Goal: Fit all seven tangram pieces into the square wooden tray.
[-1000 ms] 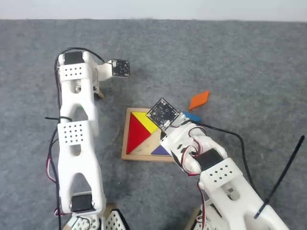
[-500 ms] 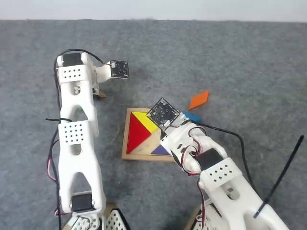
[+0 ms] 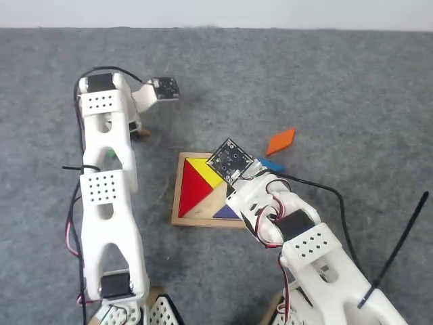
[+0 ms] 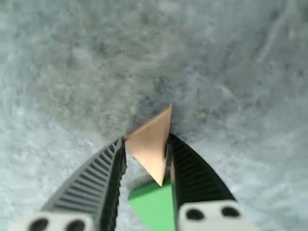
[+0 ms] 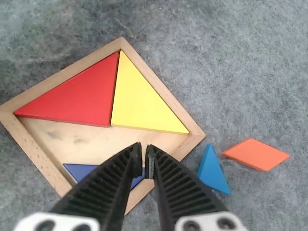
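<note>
The square wooden tray (image 3: 177, 198) (image 5: 25, 139) holds a red triangle (image 3: 193, 184) (image 5: 77, 101), a yellow triangle (image 3: 203, 170) (image 5: 137, 106) and a dark blue triangle (image 3: 225, 212) (image 5: 84, 171). My right gripper (image 5: 143, 146) hangs shut and empty over the tray's bare wood beside the dark blue triangle. A light blue triangle (image 3: 272, 165) (image 5: 211, 171) and an orange parallelogram (image 3: 281, 141) (image 5: 255, 154) lie on the carpet just outside the tray. At the far left my left gripper (image 4: 145, 139) is shut on a tan triangle (image 4: 151, 144) (image 3: 143, 133). A green piece (image 4: 151, 204) (image 3: 111, 157) lies beneath it.
Grey carpet (image 3: 338, 88) covers the whole table. Open room lies to the back and the right of the tray. The right arm's black cable (image 3: 338, 203) trails over the carpet beside its body.
The left arm's wrist has shifted a little toward the back with the tan triangle in its fingers. The right arm has not moved.
</note>
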Controlling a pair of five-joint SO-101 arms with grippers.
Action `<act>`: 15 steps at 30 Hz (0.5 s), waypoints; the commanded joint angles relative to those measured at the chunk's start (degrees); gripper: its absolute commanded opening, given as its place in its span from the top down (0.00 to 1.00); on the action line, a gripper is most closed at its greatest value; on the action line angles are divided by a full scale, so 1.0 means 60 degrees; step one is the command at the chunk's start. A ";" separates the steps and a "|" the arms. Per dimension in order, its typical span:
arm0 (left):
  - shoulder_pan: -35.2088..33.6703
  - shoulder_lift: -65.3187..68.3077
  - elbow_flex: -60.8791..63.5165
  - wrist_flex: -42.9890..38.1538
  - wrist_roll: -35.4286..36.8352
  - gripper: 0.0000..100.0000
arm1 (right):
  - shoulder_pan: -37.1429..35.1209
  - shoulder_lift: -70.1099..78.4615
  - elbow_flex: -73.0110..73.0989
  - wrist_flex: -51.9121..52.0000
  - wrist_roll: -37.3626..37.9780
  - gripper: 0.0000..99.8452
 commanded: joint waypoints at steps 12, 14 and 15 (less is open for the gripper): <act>0.0220 -0.2930 0.3670 0.0278 0.3751 0.99 | -0.0066 -0.0374 -0.0073 0.0037 -0.0029 0.97; 0.0293 -0.3429 0.4271 0.0278 0.4249 0.99 | -0.0066 -0.0374 -0.0073 0.0037 -0.0029 0.97; 0.0322 -0.3663 0.4608 0.0278 0.4484 0.99 | -0.0066 -0.0374 -0.0073 0.0037 -0.0029 0.97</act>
